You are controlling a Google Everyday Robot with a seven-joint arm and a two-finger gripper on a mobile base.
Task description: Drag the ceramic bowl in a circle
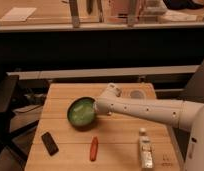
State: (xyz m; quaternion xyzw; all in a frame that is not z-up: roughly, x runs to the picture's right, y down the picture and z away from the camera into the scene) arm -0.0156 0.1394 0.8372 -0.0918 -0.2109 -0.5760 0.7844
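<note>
The bowl [81, 112] sits left of centre on the wooden table [60, 100]. The gripper [96, 106] meets its rim at 3 o'clock. A dark phone [50, 143] lies at the bowl's 7 o'clock, a red marker [94, 148] at 5, a bottle [145, 149] farther right, and a white cup [137, 93] at 2, behind the arm [145, 109].

Wooden table [62, 107], ceramic bowl [81, 112] (gripper [96, 106] at rim); black phone [49, 143], red pepper [94, 148], bottle [144, 148], white cup [137, 93]
</note>
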